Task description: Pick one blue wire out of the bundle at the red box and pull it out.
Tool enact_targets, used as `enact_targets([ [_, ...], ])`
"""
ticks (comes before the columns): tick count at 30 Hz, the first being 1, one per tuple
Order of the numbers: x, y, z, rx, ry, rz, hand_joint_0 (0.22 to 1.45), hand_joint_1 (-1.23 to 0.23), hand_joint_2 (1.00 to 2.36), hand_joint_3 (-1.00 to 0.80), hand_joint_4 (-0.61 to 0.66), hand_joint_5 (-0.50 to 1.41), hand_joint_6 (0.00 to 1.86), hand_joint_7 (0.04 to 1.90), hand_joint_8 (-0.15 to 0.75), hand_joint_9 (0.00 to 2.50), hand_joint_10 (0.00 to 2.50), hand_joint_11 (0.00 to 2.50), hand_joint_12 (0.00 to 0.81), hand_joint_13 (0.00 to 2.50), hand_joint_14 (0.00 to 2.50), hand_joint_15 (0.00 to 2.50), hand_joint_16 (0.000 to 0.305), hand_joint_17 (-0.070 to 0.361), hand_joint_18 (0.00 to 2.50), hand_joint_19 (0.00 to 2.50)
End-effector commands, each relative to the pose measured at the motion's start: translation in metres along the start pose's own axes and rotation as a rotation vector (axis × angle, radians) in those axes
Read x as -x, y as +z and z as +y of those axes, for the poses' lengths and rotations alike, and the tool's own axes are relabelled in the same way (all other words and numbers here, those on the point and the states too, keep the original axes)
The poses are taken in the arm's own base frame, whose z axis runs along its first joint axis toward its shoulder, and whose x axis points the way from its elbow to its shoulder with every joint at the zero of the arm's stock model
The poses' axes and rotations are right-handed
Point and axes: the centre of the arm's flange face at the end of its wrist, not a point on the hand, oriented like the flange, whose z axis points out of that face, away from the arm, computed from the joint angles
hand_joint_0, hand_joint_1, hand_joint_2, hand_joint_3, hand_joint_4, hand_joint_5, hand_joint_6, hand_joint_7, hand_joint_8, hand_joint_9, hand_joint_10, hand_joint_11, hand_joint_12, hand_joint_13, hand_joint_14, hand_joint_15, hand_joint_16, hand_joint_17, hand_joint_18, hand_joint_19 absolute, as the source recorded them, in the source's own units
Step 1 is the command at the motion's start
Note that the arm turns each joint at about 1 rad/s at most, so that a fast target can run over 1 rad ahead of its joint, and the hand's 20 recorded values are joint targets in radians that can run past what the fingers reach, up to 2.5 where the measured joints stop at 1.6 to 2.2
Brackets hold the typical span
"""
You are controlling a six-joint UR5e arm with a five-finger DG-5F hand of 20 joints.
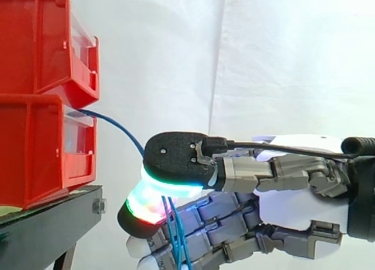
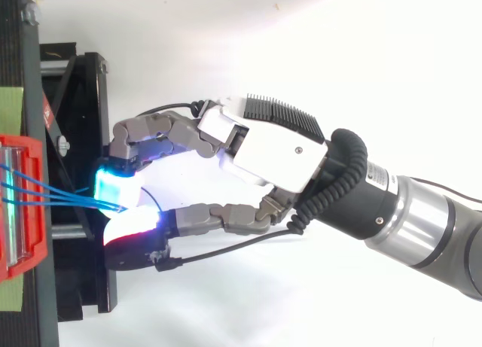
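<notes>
2 bins [image 1: 35, 41], black stand [image 1: 53, 214], white curtain [image 1: 281, 59]

Wires [image 2: 83, 199] between bin [image 2: 34, 249] and fingers [image 2: 113, 185]

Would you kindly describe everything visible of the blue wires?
The blue wires are thin, flexible-looking strands. In the top view several run from the red box and converge between the glowing pads of the hand, which pinches them. In the side view one arcs down from the lower box, and strands hang below the pads.
</notes>
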Motion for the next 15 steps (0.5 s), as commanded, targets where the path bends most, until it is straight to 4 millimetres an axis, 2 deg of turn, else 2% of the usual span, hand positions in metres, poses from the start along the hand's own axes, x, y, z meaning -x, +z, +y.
enact_targets([
  [1,0.000,0.004,0.008,0.007,0.035,-0.002,0.64,-0.80,1.02,-0.25,0.21,-0.15,0.77,0.94,0.297,0.93,0.01,0.42,0.372,0.80,0.01,0.33,0.048,0.107,0.68,0.54],
  [11,0.006,0.006,0.016,-0.052,0.093,0.029,0.68,-0.82,1.02,-0.28,0.18,-0.16,0.78,0.91,0.298,0.92,0.01,0.42,0.372,0.80,0.01,0.32,0.048,0.108,0.69,0.53],
  [15,0.008,0.007,0.019,-0.072,0.117,0.037,0.71,-0.83,1.01,-0.31,0.18,-0.17,0.79,0.83,0.296,0.90,0.02,0.44,0.371,0.80,0.01,0.33,0.048,0.108,0.70,0.51],
])
